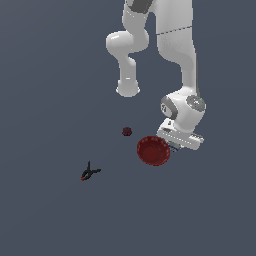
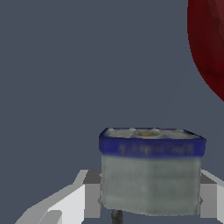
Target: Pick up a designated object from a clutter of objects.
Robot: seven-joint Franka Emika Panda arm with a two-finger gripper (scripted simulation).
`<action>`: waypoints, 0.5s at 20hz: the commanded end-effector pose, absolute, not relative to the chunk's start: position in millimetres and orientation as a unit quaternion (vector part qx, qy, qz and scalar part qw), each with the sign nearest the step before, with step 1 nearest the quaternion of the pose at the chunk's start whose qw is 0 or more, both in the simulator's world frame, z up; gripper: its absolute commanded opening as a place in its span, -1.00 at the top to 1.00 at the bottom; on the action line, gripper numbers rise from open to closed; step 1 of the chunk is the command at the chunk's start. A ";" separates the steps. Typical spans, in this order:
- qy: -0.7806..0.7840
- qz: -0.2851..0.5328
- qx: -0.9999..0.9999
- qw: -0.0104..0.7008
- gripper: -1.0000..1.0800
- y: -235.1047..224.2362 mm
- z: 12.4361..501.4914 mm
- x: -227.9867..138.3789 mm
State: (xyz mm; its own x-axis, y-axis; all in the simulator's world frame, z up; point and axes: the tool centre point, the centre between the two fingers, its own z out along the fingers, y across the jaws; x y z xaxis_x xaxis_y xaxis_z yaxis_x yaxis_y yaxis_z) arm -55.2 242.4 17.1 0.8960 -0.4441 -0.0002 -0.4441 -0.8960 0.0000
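Note:
The designated object, a small whitish-grey block (image 2: 151,183) with a blue band and a bit of yellow on top, sits between my two fingers (image 2: 92,194) in the wrist view. Both pads touch its sides. My gripper (image 2: 151,199) is shut on it. In the exterior view my gripper (image 1: 175,146) is low, just behind the dark red bowl (image 1: 153,150), and only a sliver of the block's blue (image 1: 173,147) shows under the hand. The bowl's rim also shows in the wrist view (image 2: 210,43).
A tiny dark red lump (image 1: 127,131) lies to the exterior view's left of the bowl. A black clamp with an orange tip (image 1: 89,173) lies further left and nearer. The arm's base (image 1: 128,90) stands behind.

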 end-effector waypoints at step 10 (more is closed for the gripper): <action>0.228 -0.001 -0.974 0.000 1.00 217.5 61.9 -67.1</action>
